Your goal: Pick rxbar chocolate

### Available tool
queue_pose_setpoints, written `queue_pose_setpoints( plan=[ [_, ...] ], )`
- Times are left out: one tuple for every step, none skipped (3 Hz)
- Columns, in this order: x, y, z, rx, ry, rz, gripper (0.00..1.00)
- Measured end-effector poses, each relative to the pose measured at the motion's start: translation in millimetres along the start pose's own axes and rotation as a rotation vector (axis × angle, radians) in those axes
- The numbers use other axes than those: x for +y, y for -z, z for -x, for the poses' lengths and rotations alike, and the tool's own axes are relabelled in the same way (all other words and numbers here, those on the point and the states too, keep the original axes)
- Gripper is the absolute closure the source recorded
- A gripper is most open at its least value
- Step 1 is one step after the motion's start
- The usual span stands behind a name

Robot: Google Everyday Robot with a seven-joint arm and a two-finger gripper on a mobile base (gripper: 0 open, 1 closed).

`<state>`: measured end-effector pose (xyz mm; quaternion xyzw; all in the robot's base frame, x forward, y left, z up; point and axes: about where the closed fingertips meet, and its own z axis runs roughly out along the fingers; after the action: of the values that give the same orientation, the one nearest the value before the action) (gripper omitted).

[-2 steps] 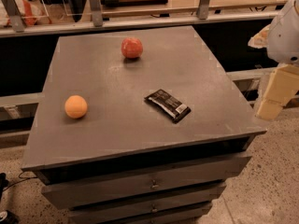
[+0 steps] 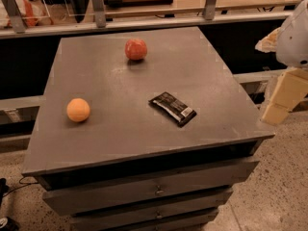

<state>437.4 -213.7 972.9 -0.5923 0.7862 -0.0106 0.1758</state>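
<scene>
The rxbar chocolate (image 2: 173, 109) is a flat black wrapper with small white print. It lies diagonally on the grey cabinet top (image 2: 110, 81), right of centre and towards the front. My gripper (image 2: 284, 97) shows as cream-coloured parts under a white arm housing at the frame's right edge. It hangs beside the cabinet's right side, well to the right of the bar, touching nothing.
A red apple (image 2: 136, 49) sits at the back middle of the top. An orange (image 2: 78, 109) sits at the front left. The cabinet has drawers (image 2: 154, 191) below. A railing and a shelf run behind it. Speckled floor lies to the right.
</scene>
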Motion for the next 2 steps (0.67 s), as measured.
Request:
queue_pose_setpoints(
  plan=[
    [7, -11, 3, -0.048, -0.099, -0.006, 0.0],
    [14, -28, 7, -0.064, -0.233, -0.034, 0.0]
  ],
)
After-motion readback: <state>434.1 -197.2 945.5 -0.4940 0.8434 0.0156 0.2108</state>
